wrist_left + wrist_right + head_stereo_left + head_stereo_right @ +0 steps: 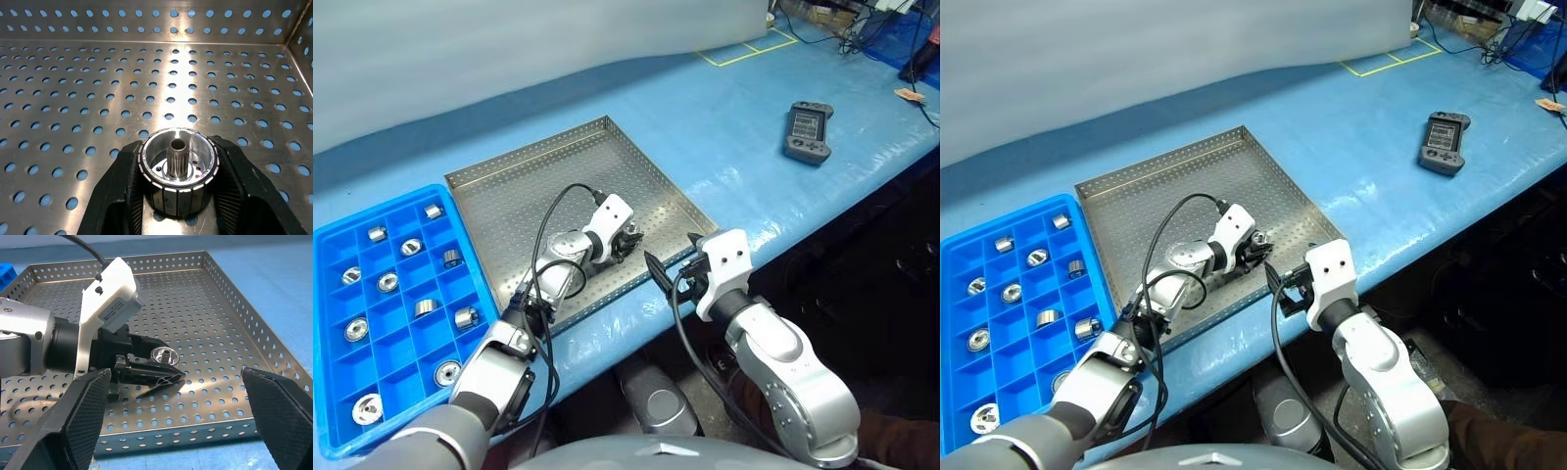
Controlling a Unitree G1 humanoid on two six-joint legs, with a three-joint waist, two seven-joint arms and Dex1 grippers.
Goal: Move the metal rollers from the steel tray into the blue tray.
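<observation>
The steel tray (509, 186) lies on the blue table with my left gripper (631, 238) low over its front right part. That gripper is shut on a metal roller (178, 166), a shiny ring with a hollow hub, which rests on the perforated floor between the black fingers (122, 196). The same roller (164, 355) shows in the right wrist view. To the left, the blue tray (333, 294) holds several metal rollers (387, 282) in separate compartments. My right gripper (668, 269) stands open by the steel tray's front right corner, with nothing between its fingers.
A dark handheld controller (808, 130) lies on the table at the right. Yellow tape lines (744, 51) mark the far side, with cables (862, 24) beyond. The table's front edge (783, 250) runs just right of my right gripper.
</observation>
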